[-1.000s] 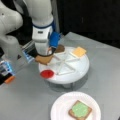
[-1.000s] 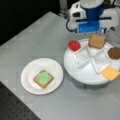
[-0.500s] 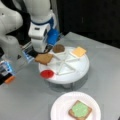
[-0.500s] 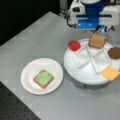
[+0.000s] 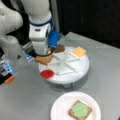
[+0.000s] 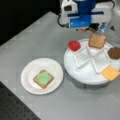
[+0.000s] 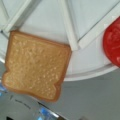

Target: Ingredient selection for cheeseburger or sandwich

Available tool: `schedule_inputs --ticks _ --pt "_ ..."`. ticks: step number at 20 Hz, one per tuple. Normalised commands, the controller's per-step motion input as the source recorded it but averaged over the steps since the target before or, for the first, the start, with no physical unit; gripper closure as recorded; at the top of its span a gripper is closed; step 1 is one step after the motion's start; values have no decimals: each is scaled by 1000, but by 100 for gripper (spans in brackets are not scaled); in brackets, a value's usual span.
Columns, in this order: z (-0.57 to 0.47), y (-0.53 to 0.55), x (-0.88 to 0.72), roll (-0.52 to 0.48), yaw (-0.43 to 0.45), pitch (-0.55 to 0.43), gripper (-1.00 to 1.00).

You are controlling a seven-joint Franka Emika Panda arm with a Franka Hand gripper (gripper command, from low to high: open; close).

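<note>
- Gripper (image 5: 47,53) sits over the divided tray's (image 5: 75,75) edge on a front view's left; in a front view (image 6: 96,31) it hangs above the tray's (image 6: 82,75) top rim
- You cannot tell from any view whether the jaws are parted or clamped; the fingers do not show in the wrist view
- Toast square (image 7: 35,65) lies directly under the gripper, in a wedge compartment, its outer side overhanging the tray rim (image 7: 87,72); same piece at (image 5: 44,59) and (image 6: 97,40)
- It looks tilted, outer edge raised, in a front view; it is resting, not lifted
- Toast has no real long axis, nearly square; sides run skewed to the dividers
- Red disc (image 5: 47,73) (image 6: 74,45) is in the neighbouring compartment, at the wrist view's right edge (image 7: 113,45)
- Patty (image 5: 59,48) and cheese square (image 5: 79,51) are farther round the tray
- Plate (image 6: 27,75): a toast square (image 6: 37,81) with green disc (image 6: 44,77) on top, centred, well apart from the gripper
</note>
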Motion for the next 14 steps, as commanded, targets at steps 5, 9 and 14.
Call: schedule_inputs --ticks 5,9,14 --pt "133 -328 596 182 231 415 -100" --pt "77 -214 382 183 118 326 -100" --pt "30 -137 196 257 63 238 -100"
